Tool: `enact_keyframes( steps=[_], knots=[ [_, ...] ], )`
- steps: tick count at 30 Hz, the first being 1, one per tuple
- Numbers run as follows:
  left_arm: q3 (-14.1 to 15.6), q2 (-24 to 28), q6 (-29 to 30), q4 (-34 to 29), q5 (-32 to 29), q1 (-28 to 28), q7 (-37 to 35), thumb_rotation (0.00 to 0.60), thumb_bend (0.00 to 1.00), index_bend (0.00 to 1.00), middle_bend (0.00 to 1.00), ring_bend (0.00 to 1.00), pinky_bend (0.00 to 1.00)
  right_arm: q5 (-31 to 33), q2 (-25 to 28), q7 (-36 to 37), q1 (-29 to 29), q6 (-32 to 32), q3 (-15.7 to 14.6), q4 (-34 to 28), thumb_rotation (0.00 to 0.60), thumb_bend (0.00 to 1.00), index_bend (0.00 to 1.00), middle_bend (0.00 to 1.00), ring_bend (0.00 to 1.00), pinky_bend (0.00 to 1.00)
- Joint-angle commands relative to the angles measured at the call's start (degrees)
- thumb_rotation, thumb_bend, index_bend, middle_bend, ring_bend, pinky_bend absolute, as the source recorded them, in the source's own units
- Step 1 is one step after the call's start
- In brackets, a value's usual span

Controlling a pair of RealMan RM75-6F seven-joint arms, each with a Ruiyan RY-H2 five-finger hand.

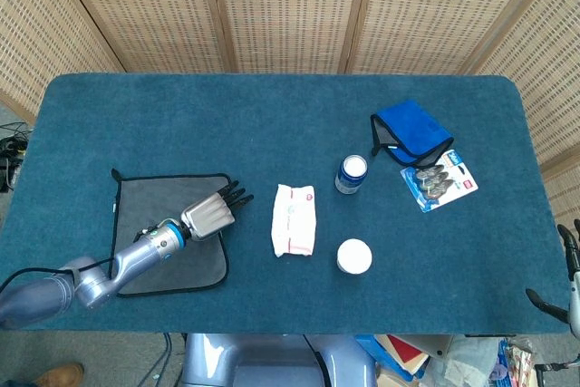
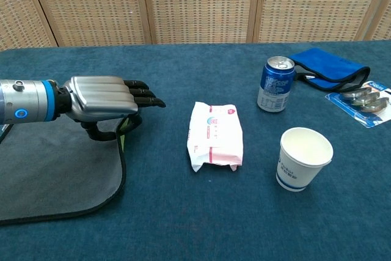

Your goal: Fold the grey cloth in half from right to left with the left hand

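Observation:
The grey cloth (image 1: 149,206) with a black hem lies flat at the table's front left. My left hand (image 1: 210,213) hovers low over its right edge, fingers stretched toward the right. In the chest view the left hand (image 2: 104,99) pinches the hem between thumb and fingers, and that edge of the cloth (image 2: 55,175) rises off the table to the thumb. Only the tips of my right hand (image 1: 569,292) show past the table's front right corner, spread apart and holding nothing.
Right of the cloth lies a white and pink tissue pack (image 1: 294,219). Further right stand a blue can (image 1: 352,173) and a white paper cup (image 1: 354,256). A folded blue cloth (image 1: 410,131) and a blister pack (image 1: 440,180) lie at the back right.

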Motion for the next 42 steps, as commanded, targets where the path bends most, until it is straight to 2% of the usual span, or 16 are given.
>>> enact_keyframes(
  steps=[1, 9, 16, 28, 42],
  knots=[
    [1.6, 2.5, 3.3, -1.2, 2.1, 1.7, -1.6, 0.6, 0.55, 0.64, 0.0, 0.0, 0.0, -0.1, 0.0, -0.1, -0.1, 0.2, -0.1, -0.1, 0.6, 0.0, 0.0, 0.0, 0.0, 0.0],
    [6.3, 7.1, 10.3, -0.2, 7.1, 6.1, -6.2, 0.6, 0.55, 0.64, 0.0, 0.0, 0.0, -0.5, -0.1, -0.5, -0.1, 0.1, -0.3, -0.2, 0.6, 0.0, 0.0, 0.0, 0.0, 0.0],
    [9.7, 7.5, 14.0, 6.7, 9.2, 10.5, -10.8, 0.6, 0.55, 0.64, 0.0, 0.0, 0.0, -1.0, -0.3, -1.0, -0.1, 0.3, -0.6, -0.5, 0.6, 0.0, 0.0, 0.0, 0.0, 0.0],
    [11.4, 3.9, 16.2, 17.9, 10.4, 14.5, -18.9, 0.6, 0.55, 0.64, 0.0, 0.0, 0.0, -1.4, -0.7, -2.0, 0.0, 0.3, -0.9, -0.7, 0.6, 0.0, 0.0, 0.0, 0.0, 0.0],
    [12.1, 3.4, 16.7, 23.2, 11.5, 16.3, -20.8, 0.6, 0.55, 0.64, 0.0, 0.0, 0.0, -1.4, -0.8, -2.2, 0.0, 0.1, -0.9, -0.6, 0.6, 0.0, 0.0, 0.0, 0.0, 0.0]
  ],
)
